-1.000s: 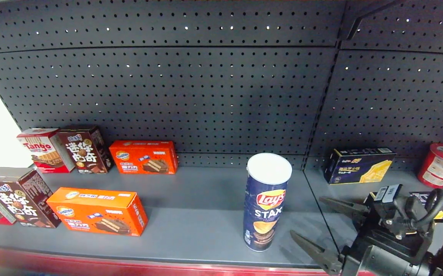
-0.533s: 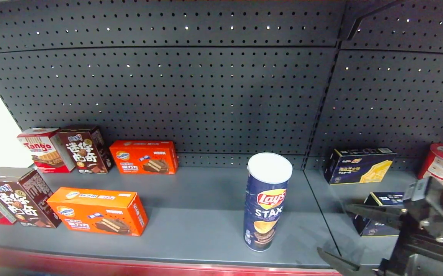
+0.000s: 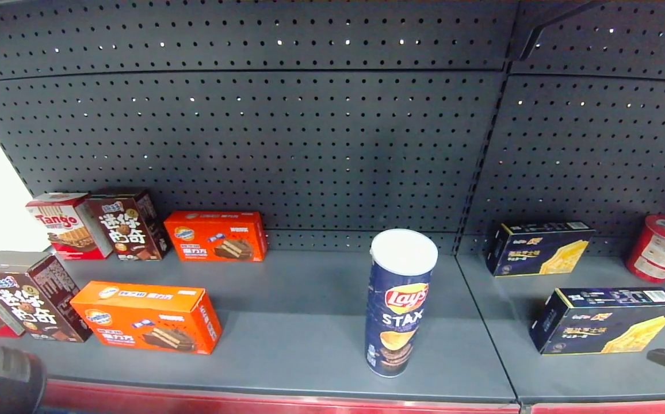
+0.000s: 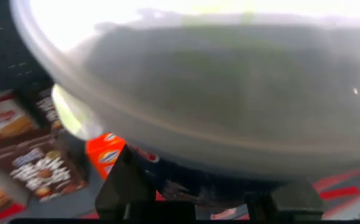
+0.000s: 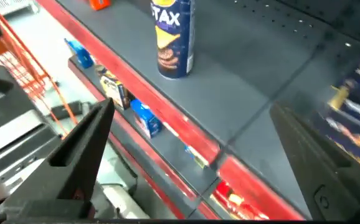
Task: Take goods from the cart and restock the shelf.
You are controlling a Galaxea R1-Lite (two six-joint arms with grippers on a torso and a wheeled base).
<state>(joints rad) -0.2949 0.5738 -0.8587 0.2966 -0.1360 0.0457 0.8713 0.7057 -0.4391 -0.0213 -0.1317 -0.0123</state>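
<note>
On grey metal shelf (image 3: 309, 345), tall navy cardboard chips can (image 3: 401, 305) is standing upright at centre, flat orange box (image 3: 148, 316) lying at its 9 o'clock. Right gripper (image 5: 192, 115) is hovering wide open at can's 4 o'clock. Left gripper (image 4: 208, 190): holding another chips can, its blurred pale lid crowding the view.

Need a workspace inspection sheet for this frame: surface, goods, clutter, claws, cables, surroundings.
Surface: grey shelf with a red front edge, split into two bays.
Job's things: chip can upright, standing alone mid-shelf; orange boxes and brown boxes in two rows at the left; dark blue boxes in the right bay; red cup at the far right.
Clutter: nothing seen.
Claws: right claw open and empty, at the right bay's front edge; left claw holding another chip can.
Cables: nothing seen.
Surroundings: perforated back panel; orange cart in front of the shelf.
</note>
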